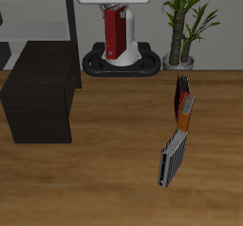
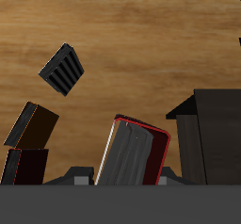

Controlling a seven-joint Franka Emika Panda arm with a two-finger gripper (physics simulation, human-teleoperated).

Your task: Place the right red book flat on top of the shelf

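Shelf (image 1: 40,92) comes first in our exterior view, black and low on the wooden table (image 1: 114,173). Next we see the red book (image 1: 114,35), raised before the robot, upright with its long axis vertical, the gripper (image 1: 115,11) clamped on its upper end. Farther along lie a dark book (image 1: 179,89), an orange book (image 1: 184,114) and a grey striped book (image 1: 172,161), with a plant (image 1: 185,21) behind.

Only our wrist view shows the red book's (image 2: 135,154) grey page edges, seen end-on between the fingers (image 2: 174,179); there the striped book, shelf (image 2: 209,134), orange book (image 2: 31,124) and dark book (image 2: 25,165) appear below.
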